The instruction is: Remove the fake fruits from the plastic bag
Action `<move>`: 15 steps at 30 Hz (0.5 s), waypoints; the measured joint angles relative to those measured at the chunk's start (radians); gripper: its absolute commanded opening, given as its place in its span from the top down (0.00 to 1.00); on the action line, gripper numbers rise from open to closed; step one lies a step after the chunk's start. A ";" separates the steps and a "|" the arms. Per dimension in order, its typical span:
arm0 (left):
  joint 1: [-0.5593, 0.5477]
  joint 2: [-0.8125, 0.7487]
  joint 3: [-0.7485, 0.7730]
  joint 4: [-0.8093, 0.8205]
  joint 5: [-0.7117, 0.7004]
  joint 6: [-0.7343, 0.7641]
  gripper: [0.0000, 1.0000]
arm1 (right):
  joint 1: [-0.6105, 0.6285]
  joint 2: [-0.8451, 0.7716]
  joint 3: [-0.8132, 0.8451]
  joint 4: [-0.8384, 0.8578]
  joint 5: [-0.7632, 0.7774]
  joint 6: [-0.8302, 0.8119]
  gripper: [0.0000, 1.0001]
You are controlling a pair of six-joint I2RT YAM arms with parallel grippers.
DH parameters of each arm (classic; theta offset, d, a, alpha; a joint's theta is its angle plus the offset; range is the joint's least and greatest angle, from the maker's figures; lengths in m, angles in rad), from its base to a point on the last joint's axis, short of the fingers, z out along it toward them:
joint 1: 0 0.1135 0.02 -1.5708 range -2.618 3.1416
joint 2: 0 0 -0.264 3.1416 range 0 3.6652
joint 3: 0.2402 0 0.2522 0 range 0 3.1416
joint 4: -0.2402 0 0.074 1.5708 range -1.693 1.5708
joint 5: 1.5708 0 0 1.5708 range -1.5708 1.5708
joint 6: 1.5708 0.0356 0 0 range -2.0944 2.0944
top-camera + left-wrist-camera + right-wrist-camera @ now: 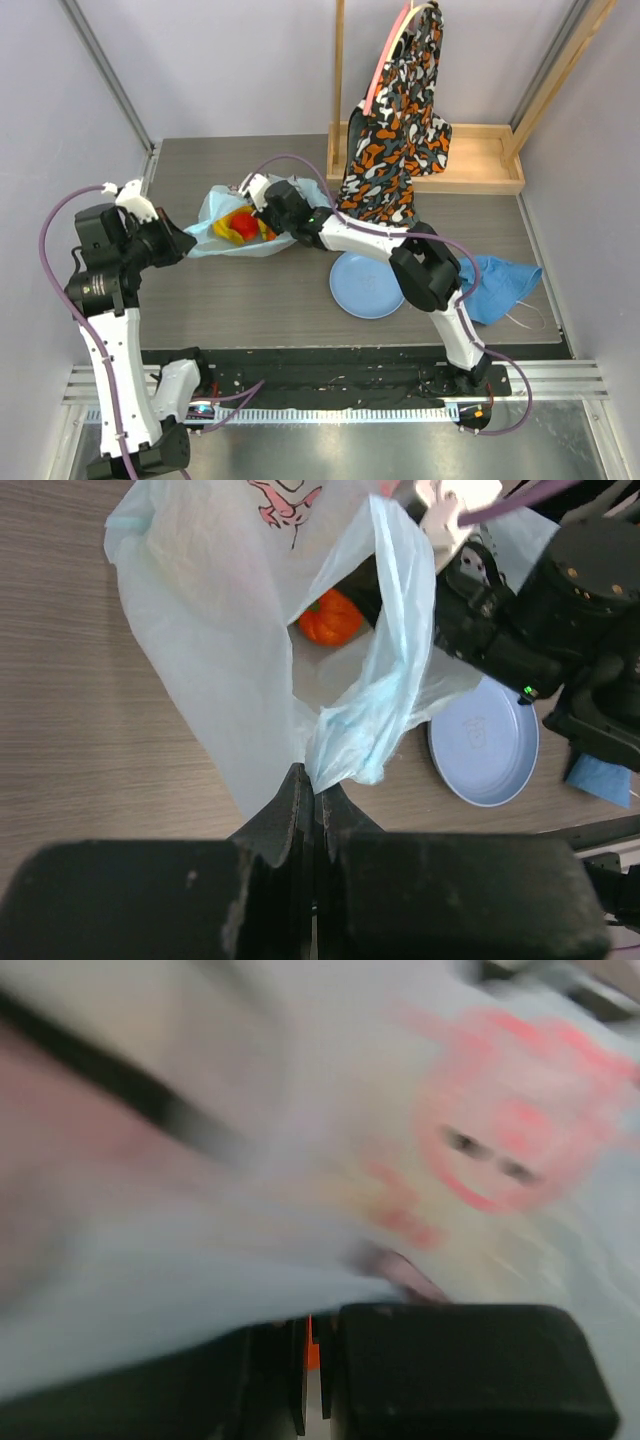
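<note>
The plastic bag [228,208] lies at the table's back left, its mouth held open toward the plate. Through the film show a red fruit [243,225] and a yellow banana bunch [221,231]. The left wrist view shows an orange ribbed fruit [330,618] inside the bag [215,650]. My left gripper [312,780] is shut on the bag's rim, at its left corner [192,246]. My right gripper [258,205] reaches into the mouth. In the blurred right wrist view, bag film [300,1160] drapes over the right gripper [312,1325]. Its jaws are shut to a slit with a sliver of orange in it.
A round pale-blue plate [366,285] sits right of the bag, and a blue cloth [500,285] lies beyond it. A patterned garment [400,130] hangs over a wooden tray [480,160] at the back right. My right arm [530,620] crosses above the plate [483,742].
</note>
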 measured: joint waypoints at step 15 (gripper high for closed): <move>0.038 -0.013 -0.023 -0.060 0.030 0.035 1.00 | -0.011 -0.184 -0.293 -0.013 0.020 0.000 0.55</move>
